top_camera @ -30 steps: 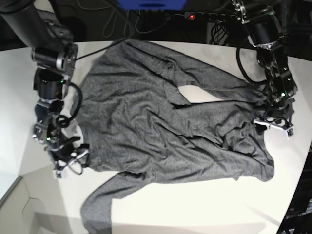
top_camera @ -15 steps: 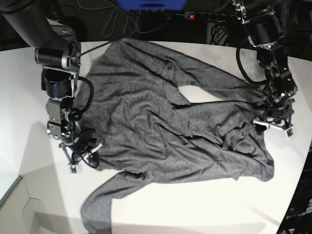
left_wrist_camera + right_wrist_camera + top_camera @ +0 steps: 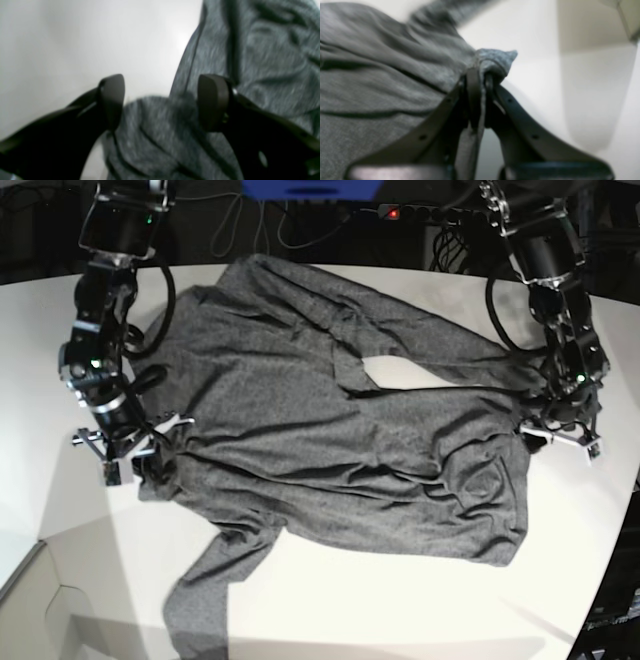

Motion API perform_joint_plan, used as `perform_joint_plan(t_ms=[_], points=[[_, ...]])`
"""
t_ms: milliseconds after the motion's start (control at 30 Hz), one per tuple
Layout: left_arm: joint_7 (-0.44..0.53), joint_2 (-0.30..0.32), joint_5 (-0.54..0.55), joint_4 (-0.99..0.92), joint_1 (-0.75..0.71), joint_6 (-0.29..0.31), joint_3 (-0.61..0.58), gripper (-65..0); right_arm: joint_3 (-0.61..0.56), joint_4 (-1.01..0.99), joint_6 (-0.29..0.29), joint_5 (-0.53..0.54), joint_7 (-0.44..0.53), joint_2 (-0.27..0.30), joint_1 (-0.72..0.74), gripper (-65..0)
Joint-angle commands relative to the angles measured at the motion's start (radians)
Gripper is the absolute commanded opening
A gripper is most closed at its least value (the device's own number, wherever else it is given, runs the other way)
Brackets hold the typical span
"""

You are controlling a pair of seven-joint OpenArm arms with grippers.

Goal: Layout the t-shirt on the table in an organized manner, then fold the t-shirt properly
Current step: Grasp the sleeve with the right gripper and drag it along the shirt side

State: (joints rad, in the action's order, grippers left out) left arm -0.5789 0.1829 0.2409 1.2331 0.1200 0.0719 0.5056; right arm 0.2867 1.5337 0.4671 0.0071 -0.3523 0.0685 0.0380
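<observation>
On desk (image 3: 420,600), right gripper (image 3: 480,75) jaws pinch t-shirt (image 3: 330,430) edge; left gripper (image 3: 161,102) jaws spread over fabric. Risk: one-sided pull bunches shirt.

Bright overhead light washes the table (image 3: 330,600) near-white, with glare beyond the left gripper (image 3: 160,102). Both wrist views are soft; the t-shirt (image 3: 382,82) blurs away from the right gripper (image 3: 480,82).

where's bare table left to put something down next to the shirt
Bare table runs along the near edge, between the trailing sleeve and the t-shirt hem. A small bare gap sits between body and far sleeve. Both shirt ends are crowded by the pincers.
</observation>
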Motion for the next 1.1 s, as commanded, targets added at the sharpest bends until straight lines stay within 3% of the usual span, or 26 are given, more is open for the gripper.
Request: perform_joint_plan(t_ms=[0,267,433,533,633,833,967,1067], points=[[0.018,0.014,0.007,0.032,0.022,-0.002,0.003,-21.3,0.009,0.017,-0.008,-0.002,0.005,0.012,-0.008,-65.0],[0.012,0.007,0.008,0.15,0.042,-0.002,0.005,-21.3,0.015,-0.003,-0.008,-0.006,-0.014,0.044,-0.089,-64.1],[0.012,0.008,0.008,0.176,0.039,-0.002,0.005,-21.3,0.015,0.047,-0.001,-0.006,-0.11,0.075,-0.109,-44.8],[0.012,0.013,0.008,0.176,0.034,-0.002,0.011,-21.3,0.026,0.112,-0.001,-0.002,-0.118,0.089,-0.137,-34.0],[0.012,0.013,0.008,0.176,0.03,-0.002,0.011,-21.3,0.095,0.172,-0.001,-0.002,-0.118,0.058,-0.134,-28.0],[0.012,0.014,0.008,0.225,-0.038,-0.002,0.012,-21.3,0.093,0.112,-0.001,-0.002,-0.124,0.03,0.044,-23.6],[0.01,0.014,0.008,0.32,-0.108,-0.002,0.012,-21.3,-0.05,-0.137,-0.001,-0.002,-0.121,0.037,0.253,-21.0],[0.01,0.014,0.008,0.408,-0.185,-0.002,0.012,-21.3,-0.085,-0.408,-0.001,-0.002,-0.115,0.03,0.437,-20.9]])
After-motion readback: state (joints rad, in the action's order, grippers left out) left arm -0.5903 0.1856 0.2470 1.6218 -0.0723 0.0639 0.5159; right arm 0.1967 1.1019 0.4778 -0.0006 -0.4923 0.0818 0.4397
